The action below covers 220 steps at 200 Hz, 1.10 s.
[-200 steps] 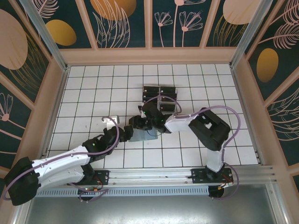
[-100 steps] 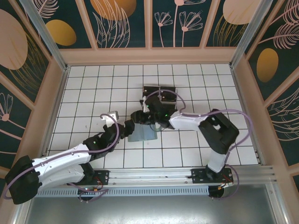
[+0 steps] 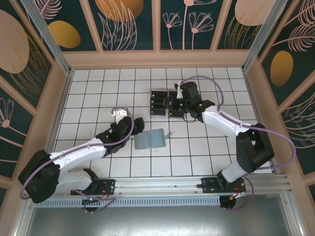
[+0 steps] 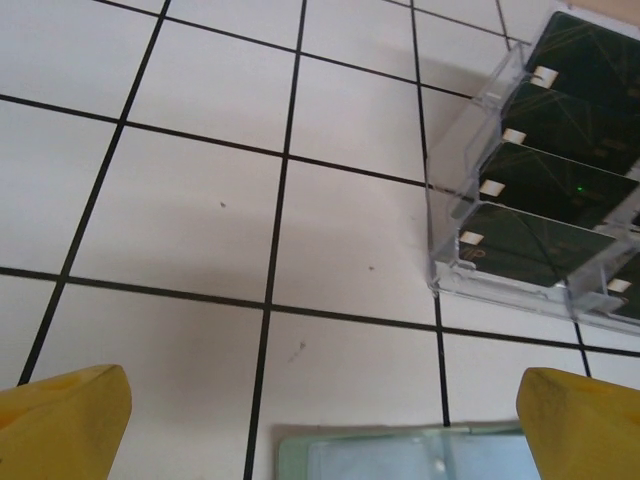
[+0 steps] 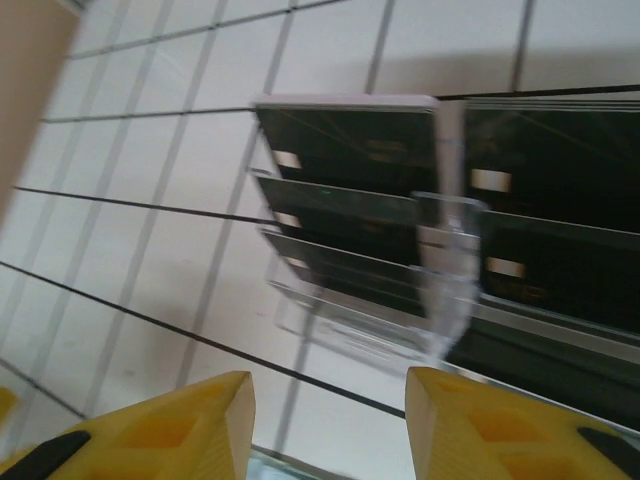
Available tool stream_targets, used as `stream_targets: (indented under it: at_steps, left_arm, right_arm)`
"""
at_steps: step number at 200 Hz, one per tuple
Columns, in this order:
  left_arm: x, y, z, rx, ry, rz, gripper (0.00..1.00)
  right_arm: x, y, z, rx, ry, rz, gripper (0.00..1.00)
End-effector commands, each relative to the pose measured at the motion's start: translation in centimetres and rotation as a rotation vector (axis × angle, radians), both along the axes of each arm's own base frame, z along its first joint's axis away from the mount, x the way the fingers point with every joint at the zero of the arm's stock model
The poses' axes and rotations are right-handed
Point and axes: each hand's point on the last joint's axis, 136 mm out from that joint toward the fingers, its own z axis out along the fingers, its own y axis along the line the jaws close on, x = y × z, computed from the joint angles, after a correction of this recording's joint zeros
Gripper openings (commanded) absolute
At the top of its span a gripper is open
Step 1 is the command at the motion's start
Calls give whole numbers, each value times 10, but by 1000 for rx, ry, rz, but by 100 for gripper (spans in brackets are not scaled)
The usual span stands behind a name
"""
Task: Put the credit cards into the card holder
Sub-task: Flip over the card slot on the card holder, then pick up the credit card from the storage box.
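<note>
The sage-green card holder [image 3: 150, 139] lies flat on the tiles, its far edge at the bottom of the left wrist view [image 4: 400, 455]. My left gripper [image 3: 135, 129] [image 4: 325, 425] sits just left of it, open wide, with nothing between its yellow fingertips [image 4: 70, 420]. Several black credit cards [image 4: 545, 185] [image 5: 350, 150] stand in the slots of a clear plastic rack [image 3: 165, 103]. My right gripper [image 3: 173, 104] [image 5: 330, 420] hovers over the rack's near side, open and holding nothing.
The rack [image 5: 440, 290] has two columns of slots and stands behind the holder at mid-table. Wooden walls [image 3: 44, 113] fence the white tiled floor on three sides. Bare tiles lie to the left and right of both arms.
My left gripper opened wider and stayed near the card holder. My right arm swung from the holder up to the rack. The holder still lies flat.
</note>
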Motion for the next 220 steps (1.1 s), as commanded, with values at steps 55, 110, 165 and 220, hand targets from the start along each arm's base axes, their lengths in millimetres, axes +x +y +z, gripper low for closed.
stream_targets:
  at_steps: [55, 110, 165, 220]
  left_arm:
    - [28, 8, -15, -183, 138, -15, 99]
    - [43, 17, -24, -286, 192, -13, 98]
    - [47, 16, -27, -292, 203, -21, 98]
    - [46, 18, -31, -288, 204, -19, 99]
  right_arm:
    - [22, -10, -11, -252, -72, 96, 43]
    - [8, 45, -26, -332, -78, 290, 41]
    - [19, 66, -55, -553, -115, 327, 40]
    - [37, 60, -68, -718, -170, 299, 40]
